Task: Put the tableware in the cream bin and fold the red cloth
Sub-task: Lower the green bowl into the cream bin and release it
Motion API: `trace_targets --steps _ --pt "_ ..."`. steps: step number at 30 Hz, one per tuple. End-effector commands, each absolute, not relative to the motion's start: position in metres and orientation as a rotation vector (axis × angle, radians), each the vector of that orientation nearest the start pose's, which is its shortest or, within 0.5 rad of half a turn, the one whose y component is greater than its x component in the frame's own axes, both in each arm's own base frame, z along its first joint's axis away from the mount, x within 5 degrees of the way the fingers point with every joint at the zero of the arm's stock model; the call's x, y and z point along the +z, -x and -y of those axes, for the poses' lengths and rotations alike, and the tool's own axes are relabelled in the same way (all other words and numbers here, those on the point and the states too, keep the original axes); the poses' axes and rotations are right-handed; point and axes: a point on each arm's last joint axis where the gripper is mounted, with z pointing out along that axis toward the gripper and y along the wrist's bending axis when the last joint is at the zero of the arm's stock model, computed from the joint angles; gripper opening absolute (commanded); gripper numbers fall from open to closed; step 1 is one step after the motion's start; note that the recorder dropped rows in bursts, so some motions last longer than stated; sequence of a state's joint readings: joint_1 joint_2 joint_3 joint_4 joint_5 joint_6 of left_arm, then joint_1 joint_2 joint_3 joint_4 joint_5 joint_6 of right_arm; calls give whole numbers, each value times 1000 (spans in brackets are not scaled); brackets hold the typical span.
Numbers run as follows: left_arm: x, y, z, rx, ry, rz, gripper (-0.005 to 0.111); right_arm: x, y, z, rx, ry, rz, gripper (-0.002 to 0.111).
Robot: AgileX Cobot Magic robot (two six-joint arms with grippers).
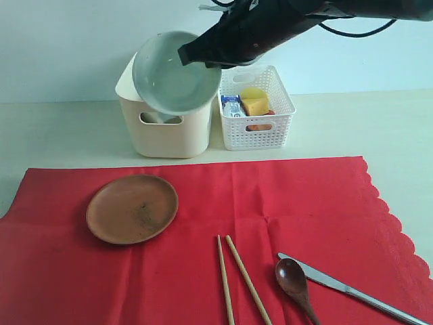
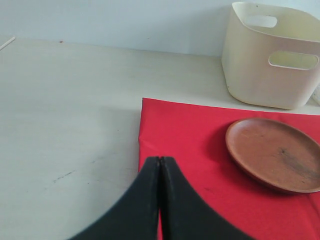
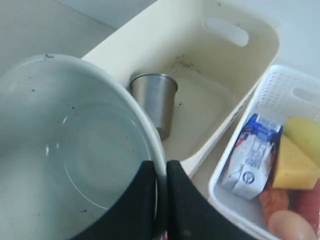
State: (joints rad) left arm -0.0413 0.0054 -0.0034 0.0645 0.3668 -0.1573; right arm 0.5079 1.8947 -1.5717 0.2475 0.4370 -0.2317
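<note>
Outside view: R hand (image 1: pixel 184 54) pinches the rim of the pale green-white round bowl (image 1: pixel 169 80), tipped, up at the top of the tall cream plastic bin (image 1: pixel 166 139). Bin sits at 1 o'clock from the round brown wooden plate (image 1: pixel 132 208) on the big red cloth (image 1: pixel 284 203). Best go down slow, let go low.
L wrist view: L hand (image 2: pixel 160 162) is closed tight, holding nothing.
R wrist view: only here u see the shiny steel cup (image 3: pixel 154 100) inside the bin, so put the bowl beside it.
</note>
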Motion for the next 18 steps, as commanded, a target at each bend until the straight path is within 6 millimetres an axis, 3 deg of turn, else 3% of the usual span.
trace_targets --steps 1,10,18 --pt "181 -53 0 -74 67 -1838 0 294 -413 -225 346 610 -2035 0" --pt "181 -53 0 -74 67 -1838 0 277 -455 -234 264 648 -1920 0" --pt "181 -53 0 -74 67 -1838 0 249 -473 -243 247 682 -1935 0"
